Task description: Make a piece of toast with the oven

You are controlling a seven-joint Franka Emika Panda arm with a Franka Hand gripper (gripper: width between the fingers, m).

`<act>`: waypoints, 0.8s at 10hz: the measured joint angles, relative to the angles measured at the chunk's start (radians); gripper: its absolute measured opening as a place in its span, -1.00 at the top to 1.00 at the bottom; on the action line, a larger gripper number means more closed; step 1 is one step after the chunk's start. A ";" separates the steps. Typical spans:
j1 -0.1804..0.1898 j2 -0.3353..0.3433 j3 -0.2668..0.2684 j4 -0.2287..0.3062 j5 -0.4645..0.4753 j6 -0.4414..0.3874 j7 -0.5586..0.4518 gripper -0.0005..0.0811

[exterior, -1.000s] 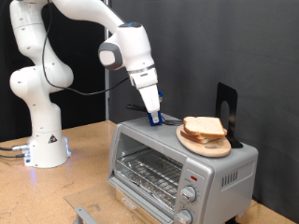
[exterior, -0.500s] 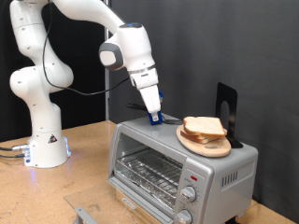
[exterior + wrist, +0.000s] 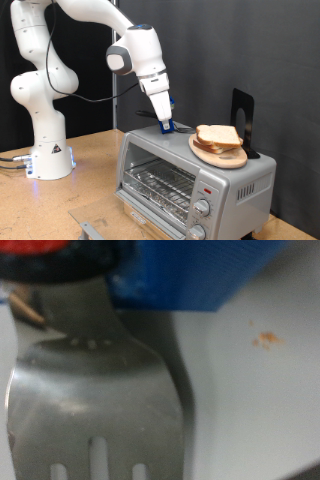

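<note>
Nothing has moved since the earlier frames, as far as I can tell: the white arm holds the same pose, with its two-finger gripper (image 3: 166,126) down on the top of the small silver countertop toaster oven (image 3: 190,175), towards the exterior view's left end of its roof. The wrist view is filled by a slotted metal spatula blade (image 3: 95,400) right under the hand, lying on the oven's pale top, with a blue gripper finger (image 3: 190,270) beside it. I judge the step in hand to be taking up this tool, and the jaws are clenched on its handle.

The two stacked squarish slices of pale bread with a tan crust (image 3: 221,137) rest on a round wooden plate (image 3: 217,154) on the oven's roof, to the exterior view's right of the gripper, near but apart. The oven's glass door is open, folded down, with the wire rack bare. Any lift would call for a firm hold on the handle.
</note>
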 joint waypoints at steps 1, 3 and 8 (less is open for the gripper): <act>0.000 -0.016 -0.004 0.006 0.023 -0.012 -0.010 -0.08; 0.000 -0.065 -0.015 0.023 0.032 -0.071 -0.013 -0.08; -0.011 -0.120 -0.005 -0.045 0.075 0.148 0.105 -0.08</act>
